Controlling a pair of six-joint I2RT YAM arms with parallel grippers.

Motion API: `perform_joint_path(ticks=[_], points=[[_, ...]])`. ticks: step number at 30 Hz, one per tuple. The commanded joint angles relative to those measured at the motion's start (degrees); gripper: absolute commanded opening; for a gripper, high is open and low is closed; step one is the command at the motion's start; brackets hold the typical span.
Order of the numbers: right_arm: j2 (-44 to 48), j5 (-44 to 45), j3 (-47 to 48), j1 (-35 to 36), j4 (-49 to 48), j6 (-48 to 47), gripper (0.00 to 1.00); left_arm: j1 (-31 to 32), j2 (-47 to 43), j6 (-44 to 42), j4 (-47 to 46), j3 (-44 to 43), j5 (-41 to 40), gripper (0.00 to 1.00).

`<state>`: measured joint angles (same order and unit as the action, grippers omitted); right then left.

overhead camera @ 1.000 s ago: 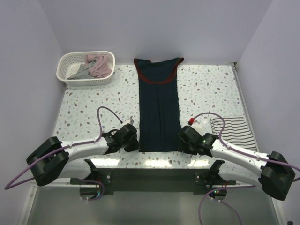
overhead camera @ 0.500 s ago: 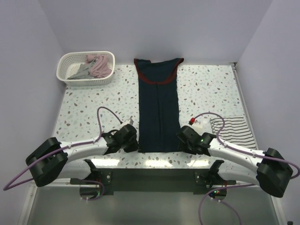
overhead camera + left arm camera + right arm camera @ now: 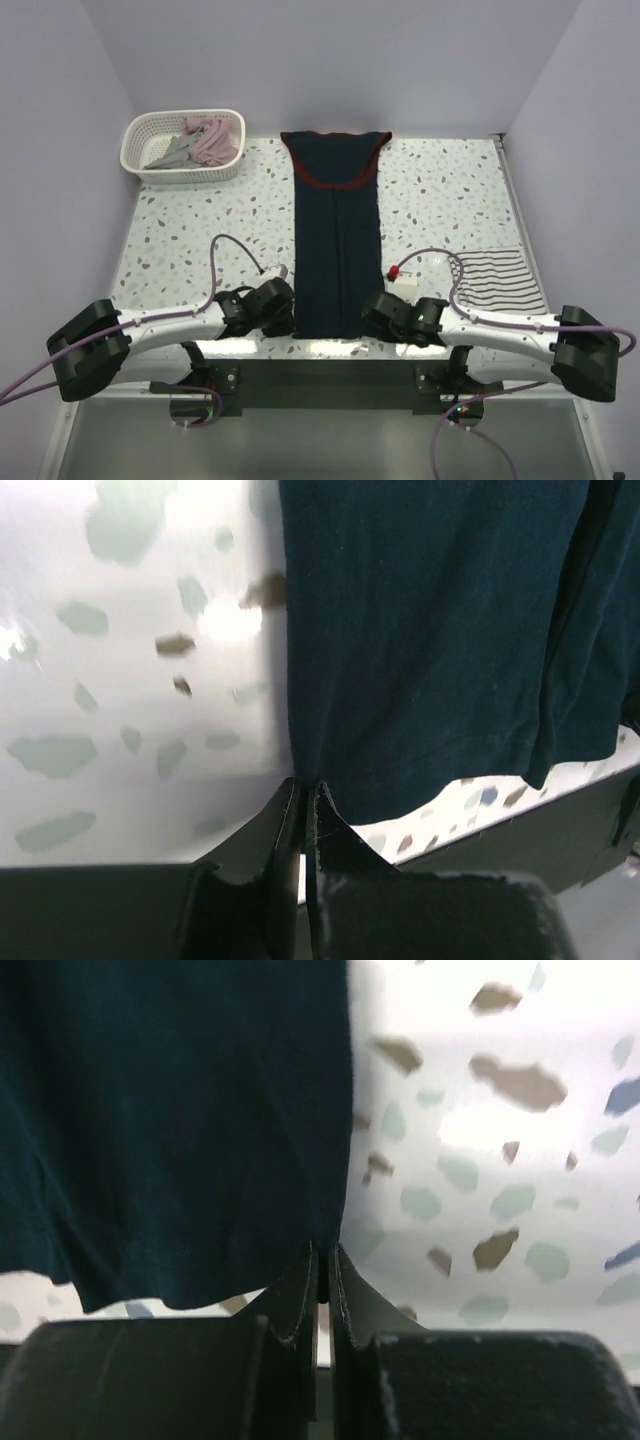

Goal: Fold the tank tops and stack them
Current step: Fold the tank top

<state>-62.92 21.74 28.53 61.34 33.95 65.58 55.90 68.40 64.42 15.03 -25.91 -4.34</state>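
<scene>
So both claws have dragged the navy top (image 3: 338,240) a bit closer to the near edge of the counter (image 3: 190,225) than a second ago, and it looks pulled straighter now. The left claw (image 3: 303,792) is pinched tight on the hem's left corner and the right claw (image 3: 322,1260) is clamped on the right corner, cloth right between the tips. My guess is it's smoothed out and ready for folding hem-to-neck. The striped top (image 3: 497,280) lies off to the right, and the pink and grey tops (image 3: 205,142) are in the basket (image 3: 140,165).
</scene>
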Motion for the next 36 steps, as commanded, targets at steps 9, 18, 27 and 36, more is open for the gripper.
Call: perform_joint_path(ticks=[9,18,27,36], points=[[-8.0,9.1,14.6,30.8,23.1,27.0,0.00,14.8,-10.3,12.5,18.5,-0.1,-3.2,0.00],[-2.1,14.0,19.5,21.0,22.4,15.1,0.00,9.3,-8.6,4.4,21.0,-12.0,-8.4,0.00],[-4.8,9.6,22.3,2.7,7.8,-4.3,0.00,-6.7,-1.3,-7.6,13.0,-20.2,-7.4,0.00],[-14.2,10.8,31.3,-9.8,-0.3,-16.1,0.00,-16.1,8.7,-13.8,6.3,-29.4,-6.9,0.00]])
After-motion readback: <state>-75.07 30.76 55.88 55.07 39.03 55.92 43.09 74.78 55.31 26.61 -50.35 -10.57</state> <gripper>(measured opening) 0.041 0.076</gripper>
